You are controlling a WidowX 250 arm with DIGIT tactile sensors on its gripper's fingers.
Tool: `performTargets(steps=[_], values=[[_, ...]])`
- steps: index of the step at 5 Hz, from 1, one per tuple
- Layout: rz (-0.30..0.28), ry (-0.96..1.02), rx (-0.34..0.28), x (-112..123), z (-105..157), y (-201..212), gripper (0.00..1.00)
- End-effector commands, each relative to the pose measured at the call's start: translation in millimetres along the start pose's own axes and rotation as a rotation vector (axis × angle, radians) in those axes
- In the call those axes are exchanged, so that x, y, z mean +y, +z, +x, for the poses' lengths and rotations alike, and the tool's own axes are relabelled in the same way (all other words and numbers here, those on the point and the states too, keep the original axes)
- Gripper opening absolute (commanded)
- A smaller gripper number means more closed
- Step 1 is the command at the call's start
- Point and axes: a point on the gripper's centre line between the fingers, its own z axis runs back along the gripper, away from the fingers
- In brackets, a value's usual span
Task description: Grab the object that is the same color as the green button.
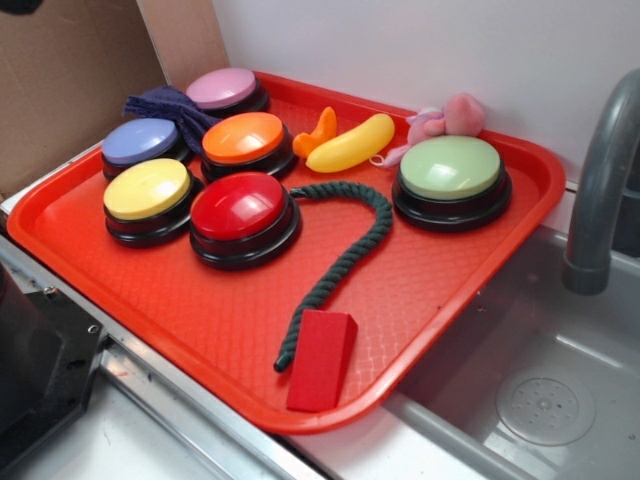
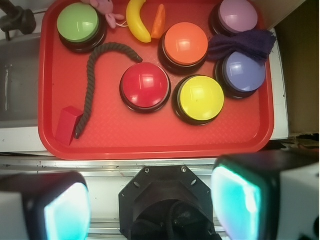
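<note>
Rope (image 1: 345,255), dark green and twisty, lies on the red tray (image 1: 180,300), curling from beside the red button (image 1: 243,212) down to the red block (image 1: 320,358), its tip touching that block. Green button (image 1: 450,172) sits at the tray's far corner, close to the rope's bend. My claw (image 2: 150,202) hangs off the tray's near edge, pads (image 2: 235,197) spread wide, gripping nothing. Yellow, orange, purple, pink buttons crowd the other side.
</note>
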Motion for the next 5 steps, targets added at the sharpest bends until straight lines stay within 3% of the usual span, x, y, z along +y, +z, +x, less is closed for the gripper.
performTargets(steps=[1,3,4,5], values=[[0.000,0.000,0.000,0.0,0.0,0.0,1.00],[0.013,0.112,0.019,-33.5,12.8,-27.4,1.00],[0.005,0.236,-0.007,-52.5,24.2,-52.7,1.00],[-0.014,0.244,0.018,-65.0,34.0,-74.8,1.00]])
